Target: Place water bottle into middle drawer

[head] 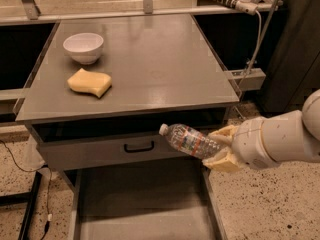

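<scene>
My gripper (220,148), with yellow fingers on a white arm, is shut on the base end of the water bottle (190,140). The clear ribbed bottle lies nearly level, its white cap pointing left, in front of the grey drawer front with the black handle (139,147). It hangs above the right part of the open middle drawer (145,204), whose flat grey floor and low side walls show at the bottom of the view.
A grey cabinet top (150,64) holds a white bowl (83,47) and a yellow sponge (90,82) at its left. A speckled floor lies to the right. A cable (35,199) hangs at the lower left.
</scene>
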`<state>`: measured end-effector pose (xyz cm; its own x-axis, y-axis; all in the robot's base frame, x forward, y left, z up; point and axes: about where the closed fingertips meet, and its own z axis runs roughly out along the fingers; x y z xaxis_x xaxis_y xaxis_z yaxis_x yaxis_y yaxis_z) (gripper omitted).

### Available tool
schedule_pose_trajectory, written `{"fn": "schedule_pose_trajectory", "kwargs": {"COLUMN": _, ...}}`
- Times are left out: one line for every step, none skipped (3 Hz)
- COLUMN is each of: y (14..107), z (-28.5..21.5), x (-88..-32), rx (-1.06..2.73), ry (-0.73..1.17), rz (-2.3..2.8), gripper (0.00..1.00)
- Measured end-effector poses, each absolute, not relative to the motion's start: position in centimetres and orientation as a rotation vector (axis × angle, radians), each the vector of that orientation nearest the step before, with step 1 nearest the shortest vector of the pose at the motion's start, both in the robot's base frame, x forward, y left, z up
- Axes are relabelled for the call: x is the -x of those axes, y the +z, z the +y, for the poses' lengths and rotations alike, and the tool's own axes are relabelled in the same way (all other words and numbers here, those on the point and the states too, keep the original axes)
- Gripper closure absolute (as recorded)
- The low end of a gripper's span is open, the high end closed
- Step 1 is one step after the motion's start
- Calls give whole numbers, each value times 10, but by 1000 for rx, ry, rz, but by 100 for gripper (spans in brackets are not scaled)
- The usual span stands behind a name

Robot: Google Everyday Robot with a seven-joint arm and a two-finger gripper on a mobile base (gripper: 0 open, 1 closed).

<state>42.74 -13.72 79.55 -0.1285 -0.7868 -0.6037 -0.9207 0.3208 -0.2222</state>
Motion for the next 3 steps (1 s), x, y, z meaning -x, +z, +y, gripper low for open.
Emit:
{"fn": "schedule_pose_trajectory", "kwargs": {"y": 795, "z": -137, "x": -427, "rx": 1503, "ry": 268, "rz": 1950, "gripper": 100}}
{"fn": "schedule_pose_trajectory", "kwargs": {"y": 766, "z": -130, "x": -428, "rx": 1513, "ry": 304, "rz": 1986, "gripper": 100}}
{"fn": "schedule_pose_trajectory", "kwargs": {"y": 708, "z": -120, "x": -422, "rx": 1502, "ry": 402, "rz": 2043, "gripper": 100}}
